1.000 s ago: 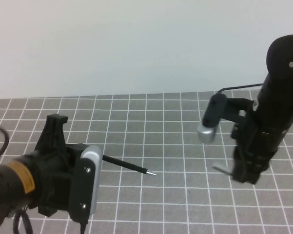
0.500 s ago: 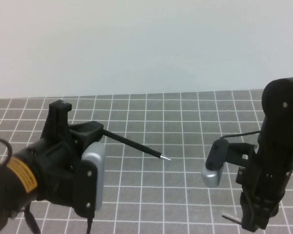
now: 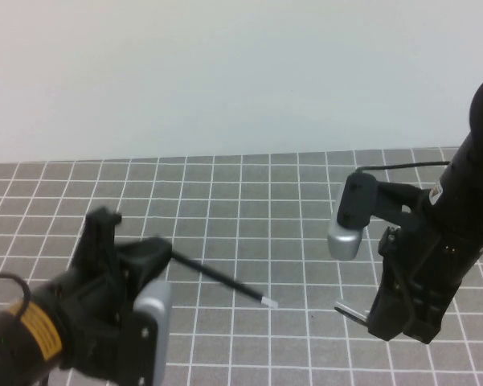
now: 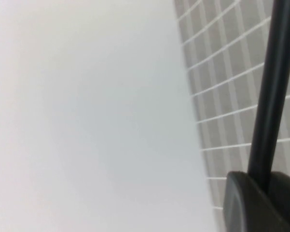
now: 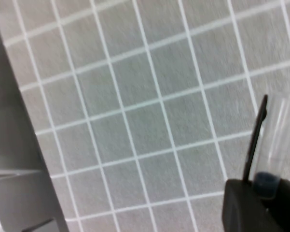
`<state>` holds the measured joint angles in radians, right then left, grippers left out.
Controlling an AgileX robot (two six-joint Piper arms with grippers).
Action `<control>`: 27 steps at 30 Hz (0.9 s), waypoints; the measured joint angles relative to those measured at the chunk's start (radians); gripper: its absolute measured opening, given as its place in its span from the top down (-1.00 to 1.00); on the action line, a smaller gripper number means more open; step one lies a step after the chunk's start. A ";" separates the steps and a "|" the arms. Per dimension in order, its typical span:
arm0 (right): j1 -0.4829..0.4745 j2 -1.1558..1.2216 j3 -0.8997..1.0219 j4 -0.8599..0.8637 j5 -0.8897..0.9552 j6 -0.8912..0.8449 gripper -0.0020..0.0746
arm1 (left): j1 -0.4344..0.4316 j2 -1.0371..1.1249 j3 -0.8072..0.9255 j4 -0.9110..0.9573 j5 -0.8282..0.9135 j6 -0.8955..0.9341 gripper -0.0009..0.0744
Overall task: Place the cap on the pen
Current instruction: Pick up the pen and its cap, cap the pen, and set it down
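A slim black pen (image 3: 221, 278) sticks out rightward from my left gripper (image 3: 164, 252), which is shut on its rear end at the lower left of the high view; its pale tip (image 3: 269, 303) hangs above the mat. In the left wrist view the pen shaft (image 4: 275, 87) rises from between the fingers (image 4: 241, 203). My right gripper (image 3: 379, 323) at the right is shut on a clear pen cap (image 3: 347, 310) that points left toward the tip, with a gap between them. The right wrist view shows the cap (image 5: 280, 125) with its black clip (image 5: 255, 140) held in the right gripper (image 5: 263, 191).
A grey mat with a white grid (image 3: 249, 201) covers the table, and a plain white wall (image 3: 225, 72) stands behind. A black cable (image 3: 402, 167) loops off the right arm. Each arm carries a grey wrist camera (image 3: 345, 238).
The left arm has dropped, lowering the pen tip. The right arm has lifted and shifted left, bringing the cap level with and closer to the tip.
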<state>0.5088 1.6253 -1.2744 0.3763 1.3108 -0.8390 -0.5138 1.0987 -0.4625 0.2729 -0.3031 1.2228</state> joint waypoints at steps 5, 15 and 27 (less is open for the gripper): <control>0.000 -0.037 0.000 0.015 0.000 0.004 0.96 | 0.000 0.000 0.045 0.000 -0.010 0.000 0.86; 0.072 -0.012 0.000 0.016 0.000 0.040 0.96 | 0.000 0.000 0.043 0.000 -0.057 0.000 0.86; 0.119 -0.014 0.000 0.006 0.000 0.072 0.96 | -0.070 0.000 0.041 0.006 -0.023 0.022 0.86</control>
<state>0.6278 1.6118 -1.2744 0.3821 1.3108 -0.7672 -0.5837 1.0987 -0.4218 0.2791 -0.3264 1.2448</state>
